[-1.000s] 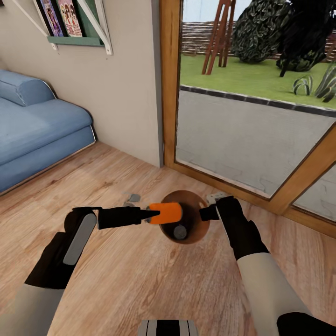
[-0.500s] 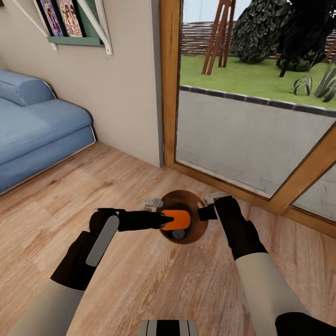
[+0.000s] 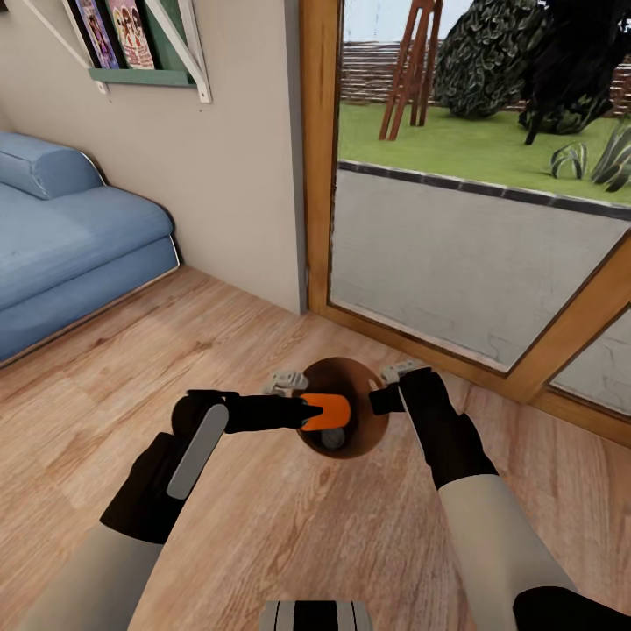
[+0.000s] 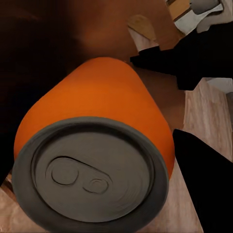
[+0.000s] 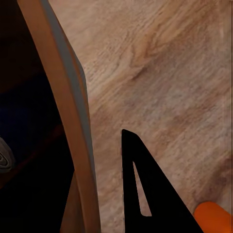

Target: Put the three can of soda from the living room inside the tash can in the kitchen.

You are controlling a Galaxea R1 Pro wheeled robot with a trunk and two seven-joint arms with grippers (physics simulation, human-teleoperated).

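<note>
The tash can [image 3: 370, 436], tan-brown inside, is seen from above in the head view, in front of me over the wood floor. My right gripper [image 3: 379, 400] is shut on its rim [image 5: 68, 111], one black finger [image 5: 141, 194] outside the wall. My left gripper [image 3: 307, 412] is shut on an orange can of soda [image 3: 326, 408], held on its side over the bin's mouth. Its grey top [image 4: 92, 179] faces the left wrist camera. Below it a second can's grey top [image 3: 332, 437] lies in the bin. A dark blue can [image 5: 24, 111] shows dimly inside.
A blue sofa [image 3: 70, 237] stands at the left against the wall. The wooden-framed glass garden door [image 3: 320, 175] is straight ahead, close behind the bin. A wall shelf [image 3: 131, 44] hangs above the sofa. Wood floor [image 3: 263, 526] spreads around me.
My left gripper has carried the orange can to the right, from the bin's left edge to over its mouth, and slightly lower. The right gripper has kept hold of the rim.
</note>
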